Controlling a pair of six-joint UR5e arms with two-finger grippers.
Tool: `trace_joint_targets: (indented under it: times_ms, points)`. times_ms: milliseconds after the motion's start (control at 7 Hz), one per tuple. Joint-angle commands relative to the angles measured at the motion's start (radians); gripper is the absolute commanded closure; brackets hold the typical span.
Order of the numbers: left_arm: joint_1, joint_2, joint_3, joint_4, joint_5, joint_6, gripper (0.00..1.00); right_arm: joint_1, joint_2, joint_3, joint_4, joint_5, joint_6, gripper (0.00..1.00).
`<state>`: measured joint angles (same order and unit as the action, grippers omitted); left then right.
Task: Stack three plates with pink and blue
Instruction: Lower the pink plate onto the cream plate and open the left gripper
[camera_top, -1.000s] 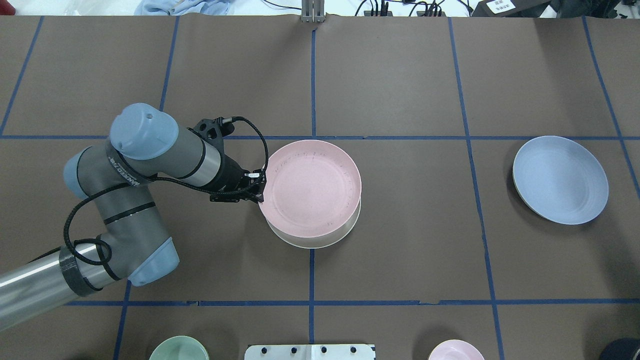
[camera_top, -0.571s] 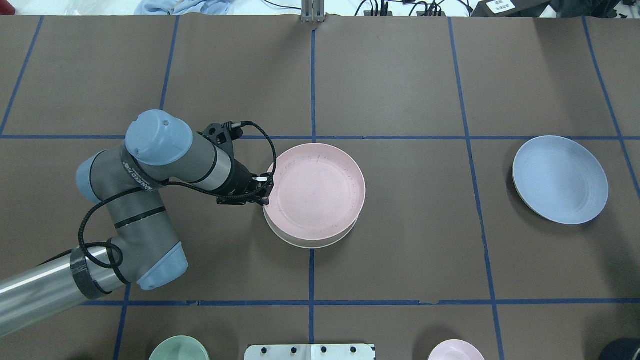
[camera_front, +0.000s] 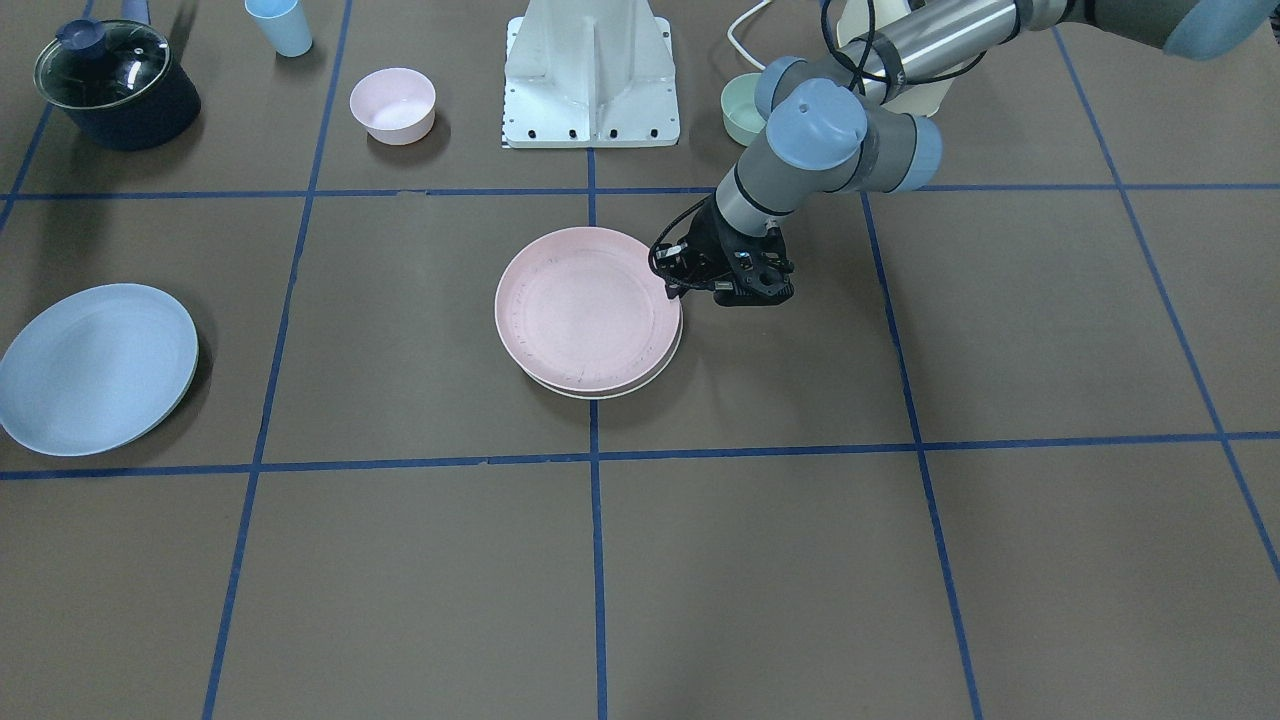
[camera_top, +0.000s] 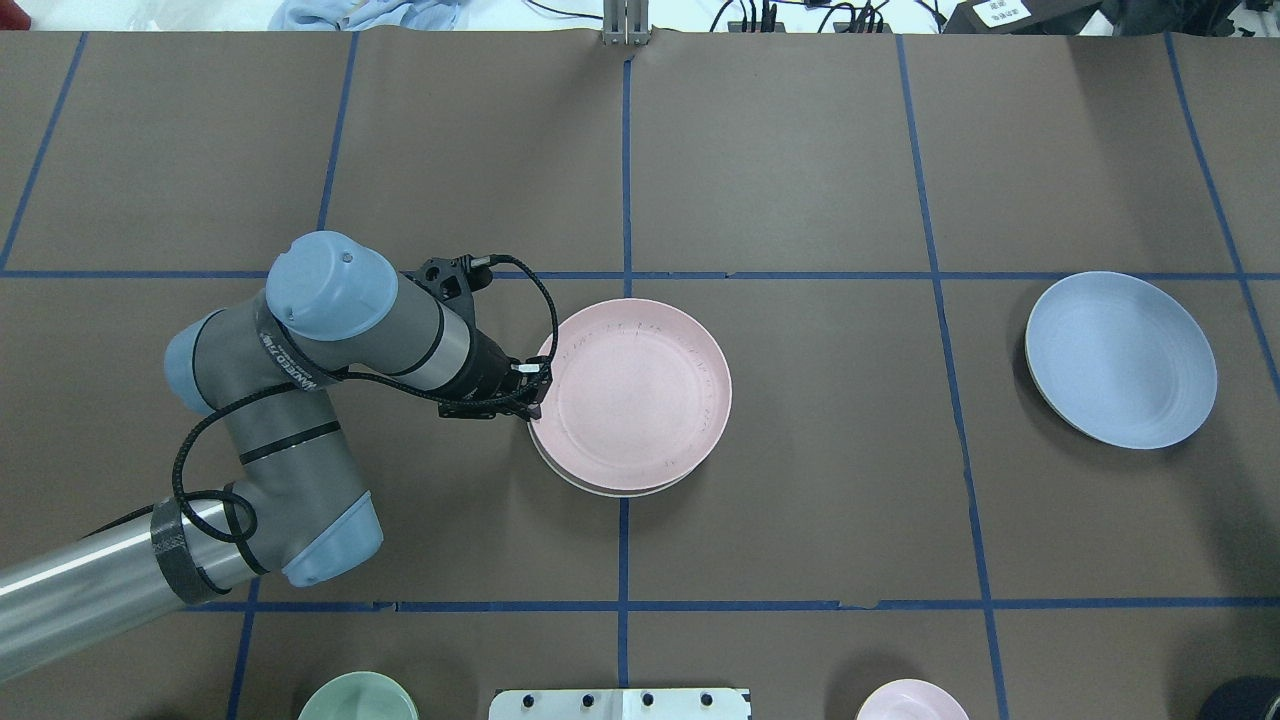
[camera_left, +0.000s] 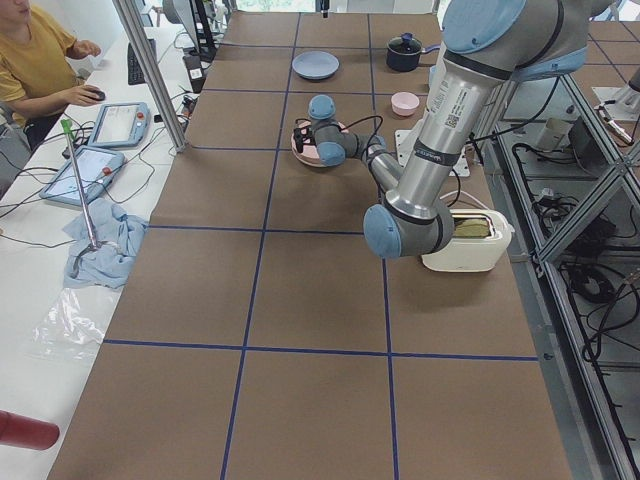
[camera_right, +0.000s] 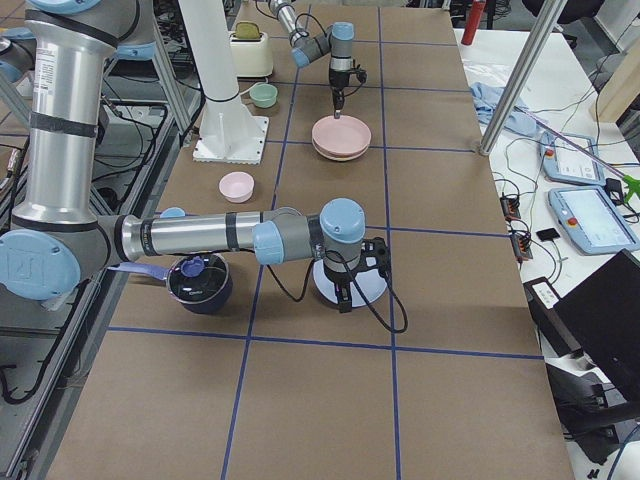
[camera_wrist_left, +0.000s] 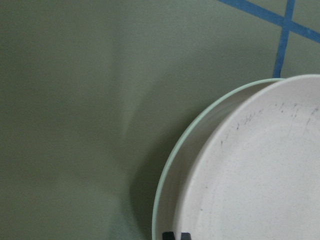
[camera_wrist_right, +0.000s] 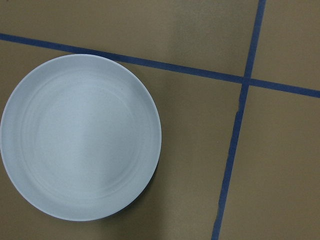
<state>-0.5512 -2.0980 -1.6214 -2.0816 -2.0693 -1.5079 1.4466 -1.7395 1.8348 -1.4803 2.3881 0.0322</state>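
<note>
The pale pink plate lies over the cream-white plate at the table's middle, slightly offset, so a crescent of white rim shows. My left gripper is shut on the pink plate's left rim. The left wrist view shows the pink plate, the white rim and my fingertips at the bottom edge. The light blue plate lies alone at the right and shows in the left half of the right wrist view. My right gripper shows in the exterior right view, by the blue plate; I cannot tell if it is open.
A mint-green bowl and a small pink bowl stand at the near edge beside the robot base. A dark lidded pot and a blue cup stand at the front-facing view's upper left. A toaster stands near the left arm.
My left gripper has moved the pink plate slightly to the right and down over the white plate. Less of the white rim shows now. The blue plate has not moved.
</note>
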Motion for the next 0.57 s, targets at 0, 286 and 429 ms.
trace_joint_targets:
  times_ms: [0,286,429]
  points:
    - [0.001,-0.004,0.002,0.0,0.0,0.0,0.65,0.0,0.0,0.0,0.0,0.0,0.0,0.0]
    - [-0.001,-0.001,0.0,0.0,0.0,0.002,0.64,-0.002,0.002,0.0,0.0,-0.001,0.0,0.0]
    - [-0.003,0.001,-0.009,0.0,0.0,0.002,0.63,-0.006,0.002,0.0,0.0,-0.001,0.0,0.0]
